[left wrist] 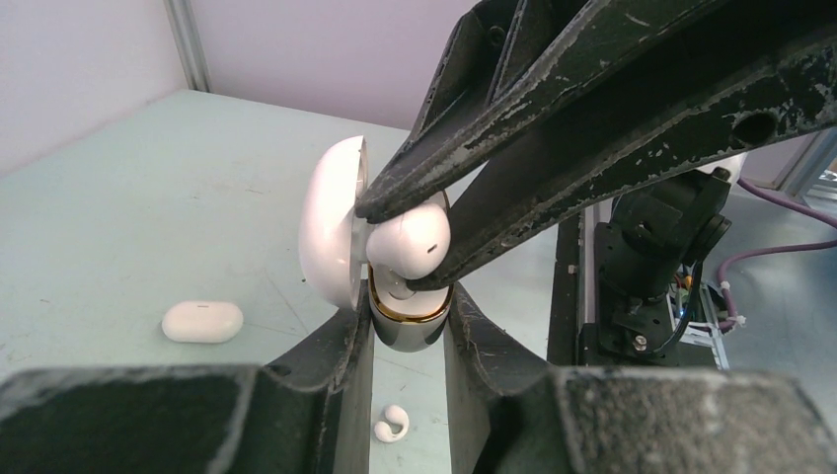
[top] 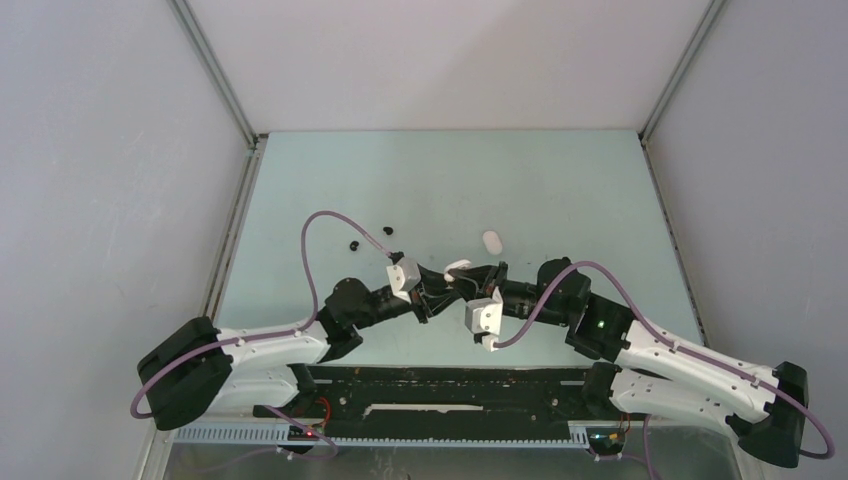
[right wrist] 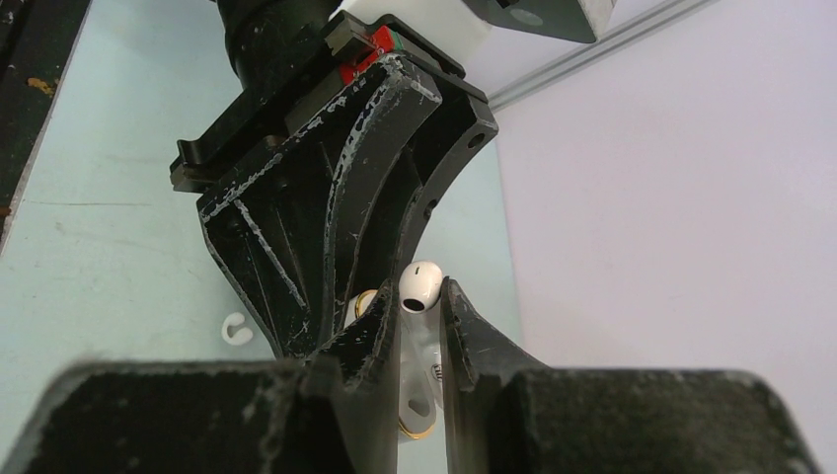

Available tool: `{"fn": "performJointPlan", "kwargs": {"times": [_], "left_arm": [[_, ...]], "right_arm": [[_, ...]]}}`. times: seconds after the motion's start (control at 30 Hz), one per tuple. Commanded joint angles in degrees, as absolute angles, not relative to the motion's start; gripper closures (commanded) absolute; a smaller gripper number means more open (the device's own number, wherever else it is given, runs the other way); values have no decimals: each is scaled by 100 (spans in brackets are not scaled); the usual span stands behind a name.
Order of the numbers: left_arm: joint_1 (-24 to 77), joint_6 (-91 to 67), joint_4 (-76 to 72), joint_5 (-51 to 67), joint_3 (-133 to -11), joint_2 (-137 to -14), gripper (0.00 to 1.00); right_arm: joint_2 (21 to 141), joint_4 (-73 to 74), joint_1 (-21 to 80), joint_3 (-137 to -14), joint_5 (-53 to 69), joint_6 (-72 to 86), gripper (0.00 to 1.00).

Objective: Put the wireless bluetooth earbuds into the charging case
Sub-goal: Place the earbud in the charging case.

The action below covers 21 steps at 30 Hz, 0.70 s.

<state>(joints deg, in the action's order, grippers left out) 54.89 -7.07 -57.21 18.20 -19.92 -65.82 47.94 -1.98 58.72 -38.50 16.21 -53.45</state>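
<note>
The small rounded white plastic earbud (left wrist: 413,242) is pinched between the two black fingers of the right gripper (left wrist: 395,247), which is closed narrowly on it. The bud sits right at the mouth of the glossy white charging case (left wrist: 405,341) with a gold rim. It seems to touch the rim and is perhaps partly in its seat, but the fingers hide the seat, so I cannot say how deep it is.

The left gripper (left wrist: 408,301) is clamped on the lower body of the case and holds it upright above the pale green table (top: 560,190), in the near middle of the scene. I judge this is so that the opening faces the bud and the case cannot slide under the push. The white lid (left wrist: 331,232) is swung back, away from the right gripper, which leaves the way free.

A second white earbud (left wrist: 390,425) lies on the table just beside the grippers, but it is C-shaped, so probably not one for this case. A closed white oval case (top: 492,240) lies a little farther away. One black earbud (top: 388,230) and another black earbud (top: 353,244) lie to the far left of it.
</note>
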Motion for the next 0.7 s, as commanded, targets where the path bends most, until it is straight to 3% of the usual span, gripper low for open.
{"fn": "performJointPlan", "kwargs": {"times": [0.0, 0.67], "left_arm": [[5520, -635, -5930, 1872, -1925, -6426, 100], [5520, -520, -5930, 1755, -1827, -6248, 100]], "right_arm": [[4830, -226, 5828, -3850, 1529, -5378, 100], [4928, -209, 5885, -3609, 1369, -5351, 100]]}}
